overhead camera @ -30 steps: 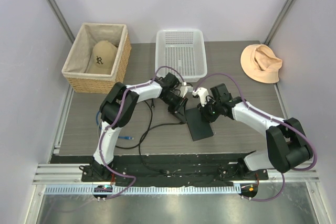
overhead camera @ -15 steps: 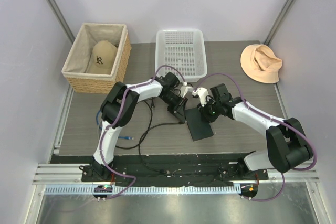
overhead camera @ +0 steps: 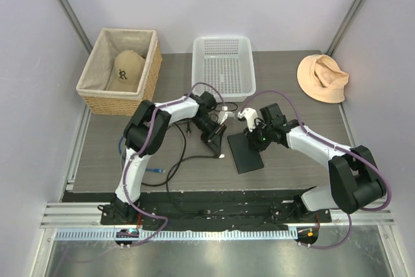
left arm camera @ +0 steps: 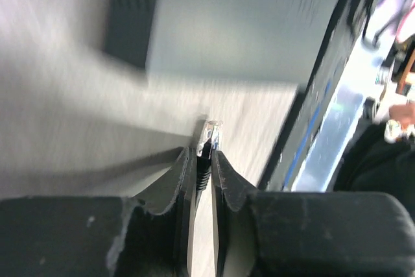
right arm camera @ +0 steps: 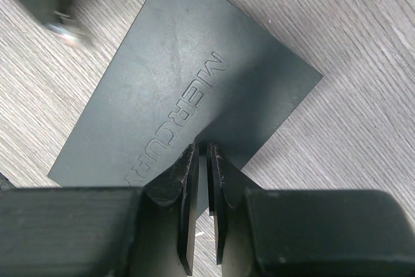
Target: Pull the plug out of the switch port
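The flat matte-black switch box [overhead camera: 246,152] lies on the table and fills the right wrist view [right arm camera: 188,82]. My right gripper [overhead camera: 255,139] is shut, its tips [right arm camera: 202,147] pressing down on the box's top near one edge. My left gripper [overhead camera: 216,148] is shut on the plug [overhead camera: 221,156], just left of the box. In the left wrist view the clear-tipped plug [left arm camera: 211,131] sticks out between the fingertips [left arm camera: 205,154], free of the blurred box [left arm camera: 246,24] with bare table between them. The port itself is not visible.
A black cable [overhead camera: 183,150] trails from the plug toward the near edge, with a blue-ended cable [overhead camera: 155,170] beside it. A wicker basket [overhead camera: 150,79] holding a cap stands back left, a white mesh basket [overhead camera: 224,89] behind the grippers, a tan hat [overhead camera: 322,77] back right.
My left gripper has moved left and toward the near edge with the plug, which has come out of the box's edge. The right gripper and the box have stayed put.
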Robot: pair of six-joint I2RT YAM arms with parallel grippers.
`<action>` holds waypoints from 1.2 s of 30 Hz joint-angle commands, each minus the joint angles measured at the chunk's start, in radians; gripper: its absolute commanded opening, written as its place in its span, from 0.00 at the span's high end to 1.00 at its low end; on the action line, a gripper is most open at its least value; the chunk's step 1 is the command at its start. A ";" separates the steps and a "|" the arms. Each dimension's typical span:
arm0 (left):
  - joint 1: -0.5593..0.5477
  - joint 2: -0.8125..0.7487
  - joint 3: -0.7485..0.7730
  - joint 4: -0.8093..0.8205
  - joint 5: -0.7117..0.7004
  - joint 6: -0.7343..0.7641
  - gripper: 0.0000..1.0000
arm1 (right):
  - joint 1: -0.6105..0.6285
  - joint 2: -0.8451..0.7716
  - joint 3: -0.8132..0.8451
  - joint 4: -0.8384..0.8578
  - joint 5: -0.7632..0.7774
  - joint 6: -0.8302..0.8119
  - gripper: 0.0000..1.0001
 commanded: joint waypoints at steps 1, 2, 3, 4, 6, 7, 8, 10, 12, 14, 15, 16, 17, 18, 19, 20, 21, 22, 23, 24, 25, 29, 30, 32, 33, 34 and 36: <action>0.047 -0.102 -0.082 -0.178 -0.121 0.230 1.00 | -0.002 0.024 0.000 -0.021 0.021 -0.021 0.81; 0.068 -0.125 -0.079 -0.195 -0.130 0.267 1.00 | -0.004 0.026 0.000 -0.015 0.020 -0.019 0.81; 0.079 -0.175 -0.047 -0.241 -0.143 0.299 1.00 | -0.002 0.027 0.001 -0.015 0.020 -0.019 0.81; 0.090 -0.194 -0.020 -0.266 -0.161 0.352 1.00 | -0.004 0.033 0.001 -0.013 0.020 -0.018 0.81; 0.127 -0.244 0.098 -0.354 -0.202 0.403 1.00 | -0.002 0.033 0.003 -0.013 0.017 -0.018 0.81; 0.141 -0.260 0.143 -0.381 -0.224 0.435 1.00 | -0.002 0.033 0.003 -0.013 0.017 -0.016 0.81; 0.168 -0.273 0.222 -0.422 -0.295 0.480 1.00 | -0.002 0.030 0.003 -0.015 0.018 -0.016 0.81; 0.197 -0.310 0.283 -0.461 -0.372 0.547 1.00 | -0.004 0.024 0.003 -0.016 0.020 -0.013 0.82; 0.246 -0.336 0.320 -0.476 -0.506 0.624 1.00 | -0.004 0.015 -0.002 -0.018 0.021 -0.013 0.81; 0.295 -0.366 0.320 -0.467 -0.592 0.670 1.00 | -0.004 0.010 -0.003 -0.018 0.020 -0.013 0.81; 0.309 -0.373 0.315 -0.461 -0.654 0.704 1.00 | -0.004 0.009 -0.005 -0.018 0.021 -0.013 0.81; 0.323 -0.379 0.306 -0.450 -0.678 0.716 1.00 | -0.007 0.009 -0.005 -0.018 0.021 -0.015 0.81; 0.344 -0.387 0.288 -0.436 -0.692 0.729 1.00 | -0.005 0.009 -0.005 -0.016 0.021 -0.013 0.81; 0.354 -0.390 0.274 -0.424 -0.712 0.735 1.00 | -0.007 0.007 -0.005 -0.016 0.020 -0.013 0.81; 0.357 -0.390 0.261 -0.416 -0.715 0.733 1.00 | -0.008 0.007 -0.005 -0.016 0.018 -0.013 0.81; 0.358 -0.390 0.235 -0.403 -0.712 0.726 1.00 | -0.008 0.007 -0.005 -0.016 0.020 -0.013 0.81; 0.357 -0.390 0.219 -0.390 -0.706 0.695 1.00 | -0.010 0.007 -0.005 -0.018 0.018 -0.013 0.81; 0.358 -0.389 0.199 -0.367 -0.712 0.669 0.94 | -0.010 0.007 -0.003 -0.018 0.020 -0.010 0.81; 0.355 -0.393 0.156 -0.294 -0.732 0.629 0.82 | -0.010 0.006 -0.003 -0.019 0.020 -0.007 0.81; 0.352 -0.396 0.136 -0.254 -0.756 0.597 0.62 | -0.011 0.004 -0.002 -0.016 0.018 -0.006 0.81; 0.348 -0.407 0.107 -0.187 -0.876 0.495 0.46 | -0.013 0.001 0.000 -0.018 0.020 0.008 0.80; 0.323 -0.501 -0.004 0.111 -0.991 0.422 0.00 | -0.039 -0.019 0.020 -0.022 0.017 0.027 0.76; 0.317 -0.511 0.005 0.116 -0.997 0.405 0.00 | -0.045 -0.022 0.027 -0.024 0.017 0.028 0.73; 0.305 -0.519 0.052 0.101 -0.982 0.349 0.00 | -0.062 -0.033 0.067 -0.038 0.021 0.031 0.67; 0.300 -0.528 0.065 0.098 -0.971 0.329 0.00 | -0.085 -0.031 0.086 -0.045 0.027 0.036 0.60; 0.300 -0.548 0.077 0.099 -0.959 0.310 0.00 | -0.099 -0.034 0.133 -0.053 0.035 0.045 0.57; 0.297 -0.579 0.120 0.087 -0.904 0.249 0.00 | -0.151 -0.030 0.203 -0.100 0.068 0.079 0.49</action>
